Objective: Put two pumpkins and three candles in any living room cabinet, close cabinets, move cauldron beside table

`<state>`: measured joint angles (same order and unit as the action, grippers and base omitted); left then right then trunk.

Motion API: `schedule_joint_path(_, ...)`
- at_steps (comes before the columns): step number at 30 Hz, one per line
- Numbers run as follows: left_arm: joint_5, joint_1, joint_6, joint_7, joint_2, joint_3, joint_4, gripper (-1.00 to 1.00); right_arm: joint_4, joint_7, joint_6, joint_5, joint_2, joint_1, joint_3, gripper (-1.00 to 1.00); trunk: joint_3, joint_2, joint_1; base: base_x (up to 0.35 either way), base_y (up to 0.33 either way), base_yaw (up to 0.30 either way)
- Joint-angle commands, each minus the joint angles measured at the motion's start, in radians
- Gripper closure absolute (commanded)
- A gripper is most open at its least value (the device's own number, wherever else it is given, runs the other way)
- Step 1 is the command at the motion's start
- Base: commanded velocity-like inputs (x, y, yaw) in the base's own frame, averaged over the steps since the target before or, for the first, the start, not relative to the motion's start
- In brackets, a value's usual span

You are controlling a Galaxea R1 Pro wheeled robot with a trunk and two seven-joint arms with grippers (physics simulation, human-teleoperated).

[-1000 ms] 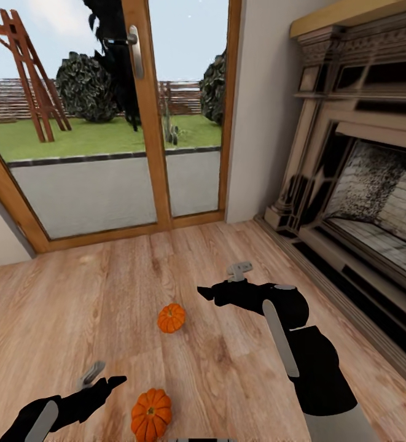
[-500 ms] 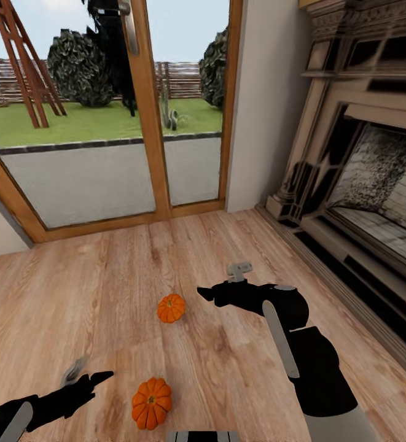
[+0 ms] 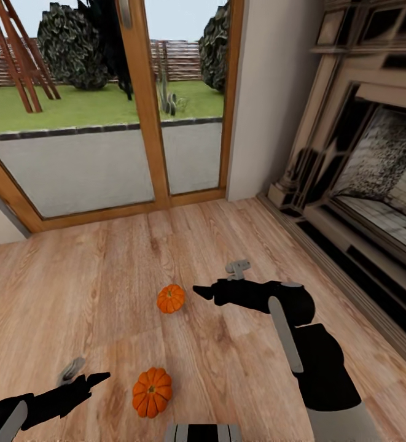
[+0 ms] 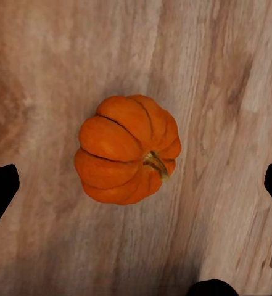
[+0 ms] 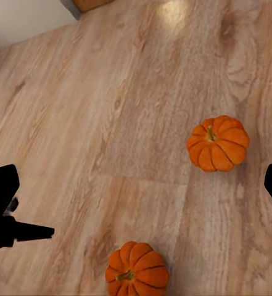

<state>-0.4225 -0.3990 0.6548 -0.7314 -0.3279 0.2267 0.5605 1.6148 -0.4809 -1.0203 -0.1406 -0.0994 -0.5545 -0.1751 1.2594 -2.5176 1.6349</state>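
Two pumpkins on wood floor [image 3: 74,288], apart from each other. Near pumpkin [image 3: 152,391] at bottom edge of head view, close in front of robot; far pumpkin [image 3: 171,298] further out toward glass door [image 3: 104,104]. Left claw [image 3: 92,380] just beside near pumpkin, above floor; fingers spread wide, holding nothing, pumpkin centred between them in left wrist view. Right claw [image 3: 200,292] just beside far pumpkin, open, empty. Fireplace [image 3: 374,178] along right wall.

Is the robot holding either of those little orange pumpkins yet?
No. Both ribbed orange pumpkins, near and far, lie on the wooden floor; the left gripper and right gripper are open and empty.
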Motion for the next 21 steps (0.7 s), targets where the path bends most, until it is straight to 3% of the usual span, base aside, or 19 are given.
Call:
schedule_joint_path(1,0.002,-0.008,0.001,-0.002,0.0,0.002,-0.012,-1.0,0.001,-0.002,-0.007,-0.006,0.0,-0.002,0.002,-1.0,0.005,-0.001,0.0,0.0,0.0,0.0)
schedule_joint_path(2,0.019,-0.05,-0.05,-0.003,0.002,0.001,-0.079,-1.0,0.001,-0.014,-0.007,-0.005,0.0,-0.008,0.004,-1.0,0.009,-0.001,0.001,0.0,0.0,0.0)
schedule_joint_path(5,0.025,-0.06,-0.071,-0.004,0.003,-0.001,-0.092,-1.0,0.001,-0.016,-0.007,-0.005,0.0,-0.01,0.005,-1.0,0.02,-0.002,0.002,0.0,0.0,0.0)
schedule_joint_path(14,0.079,-0.07,-0.081,-0.003,0.01,0.0,-0.098,-1.0,0.001,-0.018,-0.005,-0.005,0.0,-0.011,0.005,-1.0,0.055,-0.004,0.006,0.0,0.0,0.0)
schedule_joint_path(21,0.09,-0.098,-0.081,-0.006,0.012,-0.001,-0.1,-1.0,0.002,-0.018,-0.004,-0.005,0.0,-0.012,0.005,-1.0,0.082,-0.005,0.009,0.0,0.0,0.0)
